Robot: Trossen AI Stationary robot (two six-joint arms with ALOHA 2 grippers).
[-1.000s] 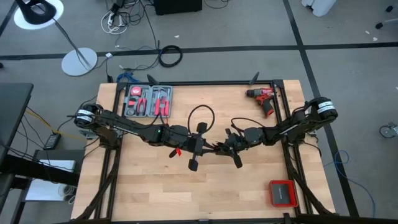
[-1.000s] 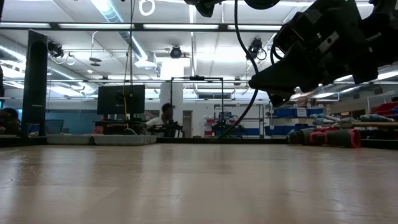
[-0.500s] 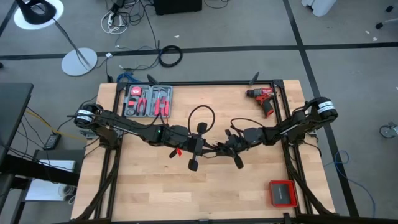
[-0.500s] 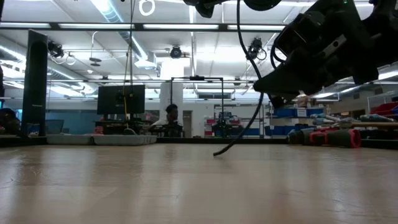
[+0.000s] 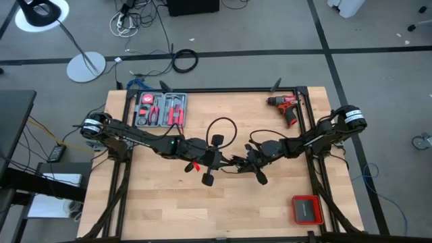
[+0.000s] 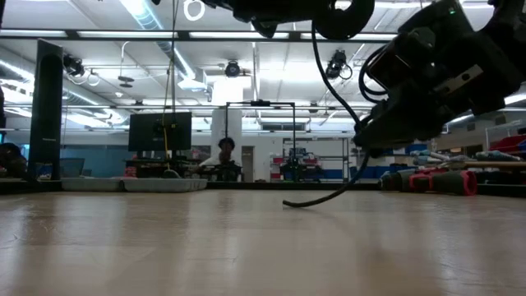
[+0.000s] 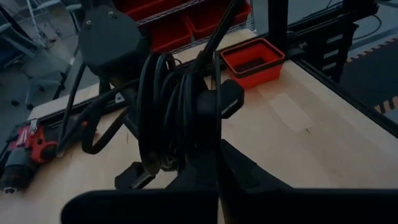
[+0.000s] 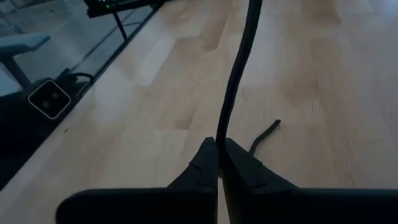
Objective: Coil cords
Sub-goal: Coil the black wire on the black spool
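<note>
now the right gripper (image 8: 219, 163), at centre frame in the high view, is pinching the cord (image 8: 239, 74) between fully closed fingers, where a moment ago they were standing apart. the left gripper (image 7: 214, 146), just to its left, is clamping a bundle of finished loops, jaws shut on it. the cord's free end (image 6: 297, 202) is trailing on the table (image 5: 169, 202), so the next wrap is looking ready.

Thin black cord (image 7: 168, 118), partly coiled, loose end trailing on wood.
</note>
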